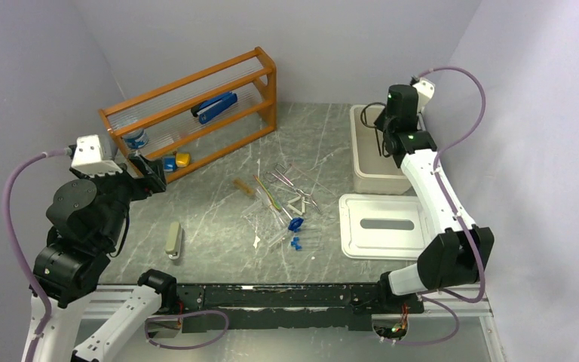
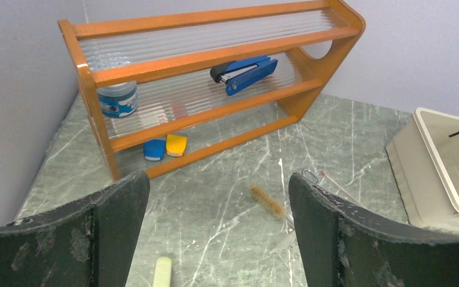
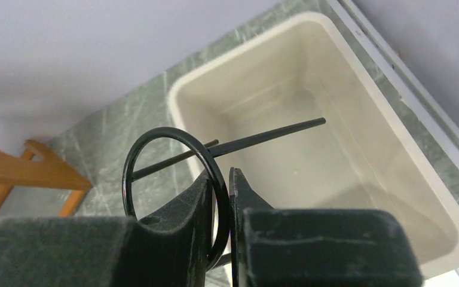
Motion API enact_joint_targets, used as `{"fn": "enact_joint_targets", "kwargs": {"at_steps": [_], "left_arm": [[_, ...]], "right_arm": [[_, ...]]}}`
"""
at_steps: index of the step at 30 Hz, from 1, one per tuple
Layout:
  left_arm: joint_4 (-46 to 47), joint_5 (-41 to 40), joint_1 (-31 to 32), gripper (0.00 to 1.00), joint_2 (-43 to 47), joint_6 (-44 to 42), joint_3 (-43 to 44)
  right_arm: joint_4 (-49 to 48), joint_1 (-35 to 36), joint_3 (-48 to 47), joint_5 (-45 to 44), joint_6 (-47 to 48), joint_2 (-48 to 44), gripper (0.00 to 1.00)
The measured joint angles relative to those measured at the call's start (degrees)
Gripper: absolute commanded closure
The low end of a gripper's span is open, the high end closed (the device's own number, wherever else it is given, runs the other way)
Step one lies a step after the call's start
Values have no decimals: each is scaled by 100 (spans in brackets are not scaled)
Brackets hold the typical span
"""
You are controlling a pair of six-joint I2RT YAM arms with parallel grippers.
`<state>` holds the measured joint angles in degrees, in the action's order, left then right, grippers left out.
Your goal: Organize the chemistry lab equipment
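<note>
My right gripper [image 1: 383, 134] [image 3: 221, 197] is shut on the black wire ring stand [image 3: 170, 179], holding it over the beige bin [image 3: 346, 89] at the back right. The stand also shows in the top view [image 1: 377, 128]. On the table's middle lie the small items: metal tweezers [image 1: 286, 179], a white triangle [image 1: 298, 204], thin rods [image 1: 265, 193], clear blue-capped tubes [image 1: 295, 225] and a clear tube rack [image 1: 260, 215]. My left gripper [image 1: 148, 173] [image 2: 218, 221] is open and empty, high above the table's left side. A bristle brush [image 2: 267, 200] lies to the right of it.
A wooden shelf [image 1: 188, 113] at the back left holds the blue stapler [image 1: 215, 108], a jar [image 2: 117, 98] and blue and yellow pieces [image 2: 166, 146]. The beige bar [image 1: 173, 239] lies at the front left. The bin's lid [image 1: 383, 225] lies in front of the bin [image 1: 373, 177].
</note>
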<state>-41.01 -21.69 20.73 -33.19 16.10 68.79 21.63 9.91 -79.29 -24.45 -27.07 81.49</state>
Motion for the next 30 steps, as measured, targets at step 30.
{"fn": "enact_joint_targets", "kwargs": {"at_steps": [30], "left_arm": [[52, 501, 0, 14, -284, 238, -105]], "right_arm": [[-2675, -1246, 1360, 2907, -1025, 1593, 100]]}}
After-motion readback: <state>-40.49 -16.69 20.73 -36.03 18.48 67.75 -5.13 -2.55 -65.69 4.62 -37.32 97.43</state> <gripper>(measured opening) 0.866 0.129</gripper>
